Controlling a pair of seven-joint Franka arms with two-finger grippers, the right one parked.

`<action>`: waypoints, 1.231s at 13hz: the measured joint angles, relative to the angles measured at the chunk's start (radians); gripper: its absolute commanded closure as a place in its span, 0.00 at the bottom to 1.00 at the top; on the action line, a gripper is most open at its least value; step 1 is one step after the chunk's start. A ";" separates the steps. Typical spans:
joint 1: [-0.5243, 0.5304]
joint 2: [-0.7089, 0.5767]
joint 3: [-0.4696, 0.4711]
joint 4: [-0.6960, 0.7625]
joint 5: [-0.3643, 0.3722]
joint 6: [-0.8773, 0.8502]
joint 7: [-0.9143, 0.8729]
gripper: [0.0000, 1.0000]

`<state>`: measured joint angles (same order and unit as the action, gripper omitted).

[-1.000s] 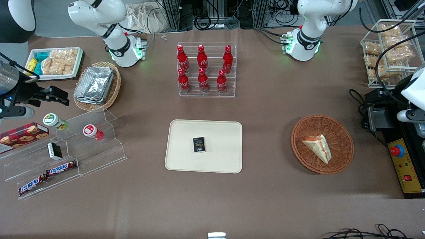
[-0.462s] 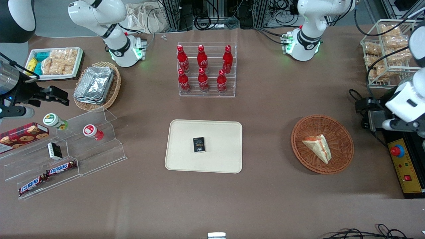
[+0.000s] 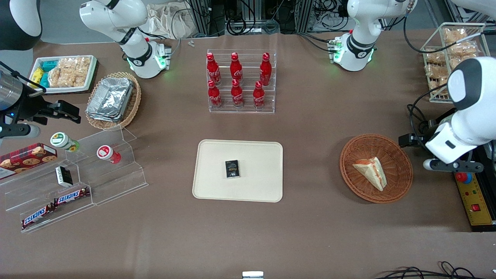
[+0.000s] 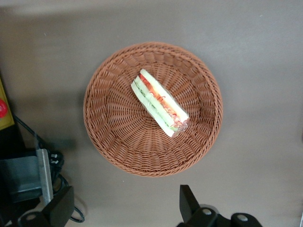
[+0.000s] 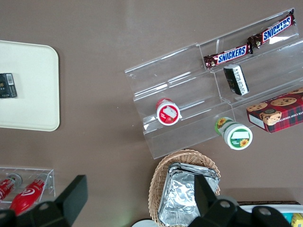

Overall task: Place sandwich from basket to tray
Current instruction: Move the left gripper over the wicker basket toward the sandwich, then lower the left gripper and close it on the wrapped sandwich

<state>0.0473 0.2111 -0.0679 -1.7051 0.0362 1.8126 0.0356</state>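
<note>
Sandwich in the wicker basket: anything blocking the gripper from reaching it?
Nothing visible. The triangular white-bread sandwich lies uncovered in the round reddish-brown wicker basket; the left gripper hangs above the basket's rim, jaws open.

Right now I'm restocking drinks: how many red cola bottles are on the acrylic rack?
6, all upright on the acrylic rack: upper row; lower row, nearer the front camera. None seem hidden.

Place: a robot lab set up like a small shop counter
Lab signs: cable bundles point(image 3: 252, 15), arm bases point(image 3: 354, 54) bolted onto the table, control box with red button point(image 3: 463, 177)
Shop signs: cola bottles point(image 3: 236, 79) on clear stand, Snickers bars point(image 3: 54, 205)
</note>
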 measured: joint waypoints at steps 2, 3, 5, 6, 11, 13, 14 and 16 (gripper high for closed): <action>0.000 0.037 -0.002 -0.001 -0.001 -0.006 -0.104 0.00; -0.001 0.060 -0.005 -0.001 -0.001 -0.006 -0.144 0.00; -0.011 0.110 -0.012 -0.001 -0.001 -0.002 -0.176 0.01; -0.016 0.135 -0.013 -0.002 -0.001 0.016 -0.180 0.01; -0.027 0.181 -0.015 -0.111 -0.002 0.325 -0.252 0.06; -0.033 0.185 -0.016 -0.130 -0.019 0.381 -0.339 0.06; -0.034 0.187 -0.016 -0.137 -0.036 0.409 -0.368 0.05; -0.034 0.194 -0.016 -0.165 -0.045 0.464 -0.426 0.03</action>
<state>0.0130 0.4055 -0.0840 -1.8703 -0.0085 2.2769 -0.3906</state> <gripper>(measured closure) 0.048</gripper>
